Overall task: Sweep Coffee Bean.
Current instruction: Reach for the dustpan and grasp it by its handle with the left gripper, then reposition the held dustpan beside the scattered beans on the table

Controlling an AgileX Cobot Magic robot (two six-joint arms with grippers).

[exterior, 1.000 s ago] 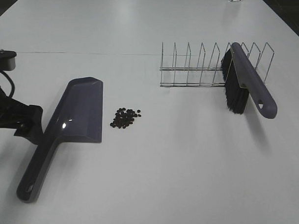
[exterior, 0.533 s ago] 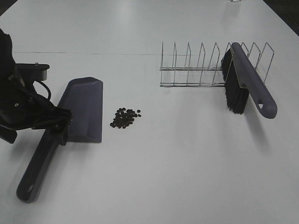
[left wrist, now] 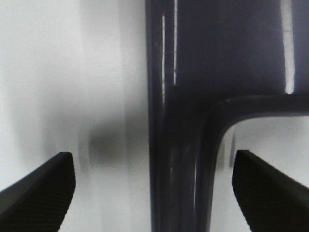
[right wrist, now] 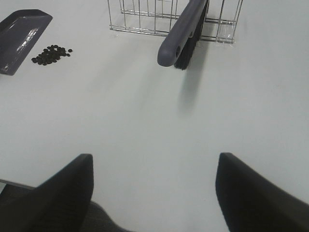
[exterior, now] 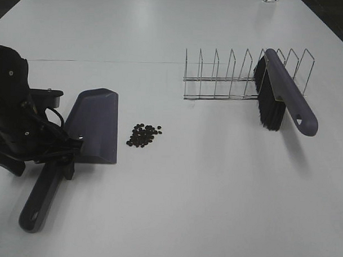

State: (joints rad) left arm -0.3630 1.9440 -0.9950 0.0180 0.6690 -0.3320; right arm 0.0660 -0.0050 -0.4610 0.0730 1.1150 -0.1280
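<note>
**Left jaws straddled the dustpan handle, beans waited on the table**

We started with the white table, which filled the whole high view. On its left side we saw the black left arm, hunched low over the near end of the dustpan. Across the table on the right we had the wire rack standing upright, a row of thin metal loops.

Next, the dark purple-grey dustpan lay flat, its handle running toward the near left corner. The brush was propped in the rack toward its right end. Its black bristles pointed down at the table and its handle end jutted out to the near side.

We looked at the left gripper from the wrist. Its jaws were apart, one finger on each side of the handle just where it meets the pan, and bare table showed between each finger and the handle. We saw no contact there. The right gripper hung well back from everything with its jaws spread and nothing between them.

Smallest of all was the coffee bean, a loose cluster of tiny dark ovals. It lay on the bare table just beside the dustpan's right edge, not touching it, and well apart from the rack and brush.
</note>
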